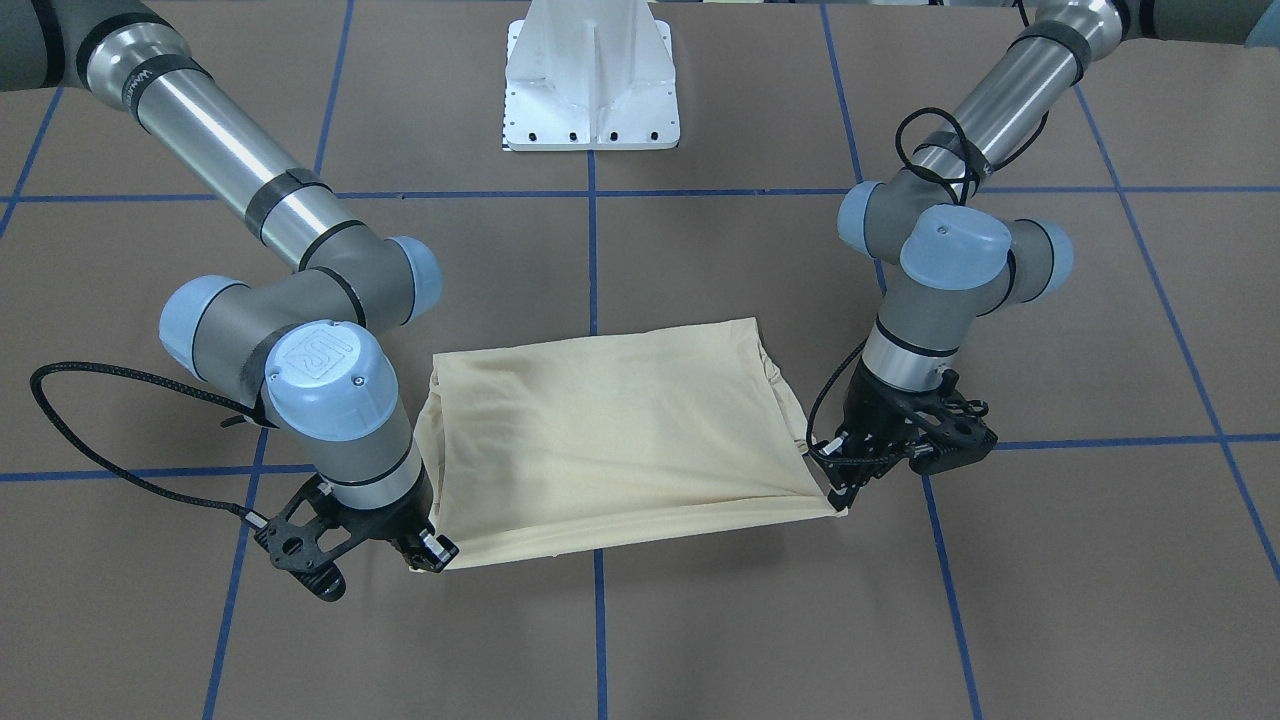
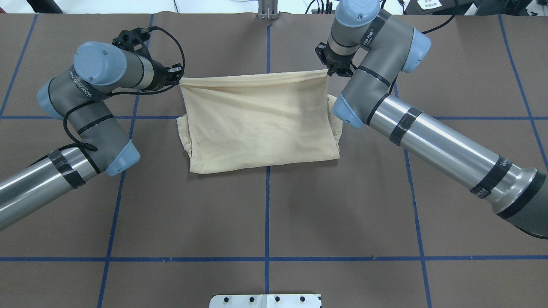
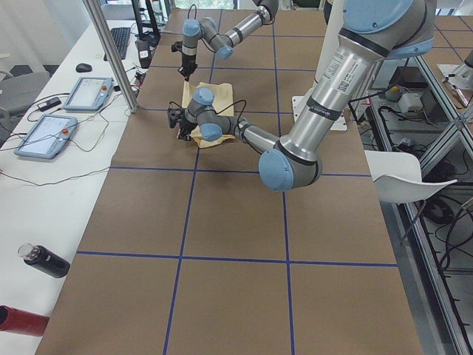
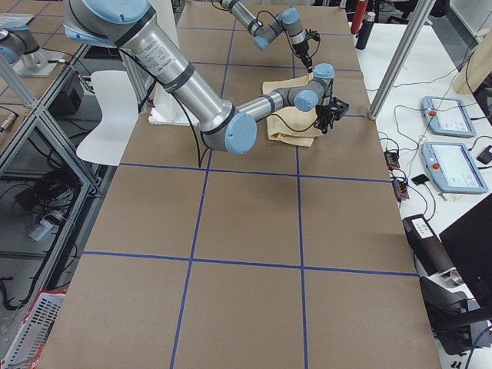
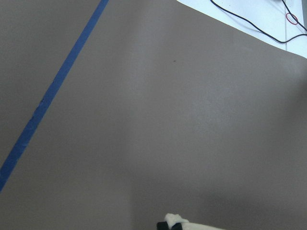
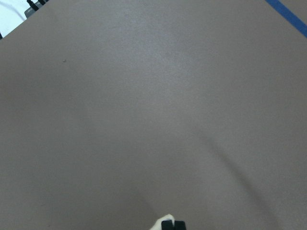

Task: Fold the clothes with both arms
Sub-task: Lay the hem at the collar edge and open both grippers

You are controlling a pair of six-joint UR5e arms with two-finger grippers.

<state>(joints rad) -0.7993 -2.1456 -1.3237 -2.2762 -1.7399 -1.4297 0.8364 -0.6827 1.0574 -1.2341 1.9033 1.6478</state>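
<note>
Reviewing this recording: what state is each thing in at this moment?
Pale cream-yellow thin-fabric shirt: folded into a rough rectangle, print hidden, one edge stretched between both grippers.
Left black two-finger gripper: shut on one corner of that edge.
Right black two-finger gripper: shut on the other corner.

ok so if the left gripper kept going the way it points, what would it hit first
probably the brown table cover: the left gripper, shut on a shirt corner, points down at bare cover; height unclear
</note>
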